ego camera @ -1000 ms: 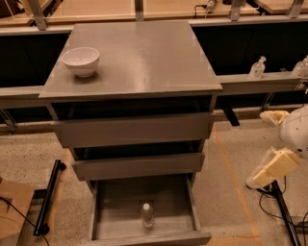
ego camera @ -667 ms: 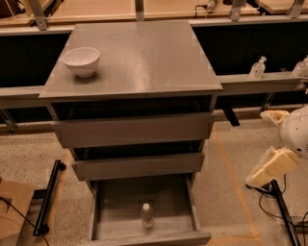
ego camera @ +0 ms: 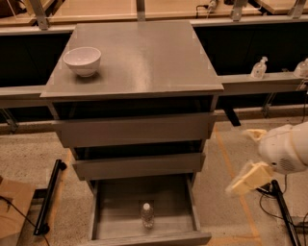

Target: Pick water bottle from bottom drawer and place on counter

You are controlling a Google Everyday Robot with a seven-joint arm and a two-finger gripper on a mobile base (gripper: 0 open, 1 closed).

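Counter [ego camera: 144, 57] not yet loaded: water bottle [ego camera: 147, 215] seen upright in open bottom drawer [ego camera: 120, 202], gripper [ego camera: 251, 156] held wide, empty, well right; approach needed.

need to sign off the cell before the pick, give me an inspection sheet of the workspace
surface: counter grey and flat, with a white bowl at its left side
job's things: water bottle upright in the open bottom drawer, near its front
clutter: spray bottles on the right ledge; black bar on the floor at left
grippers: gripper open, empty, right of the cabinet, apart from the bottle
cables: dark cables on the floor at right
surroundings: tan tabletops behind
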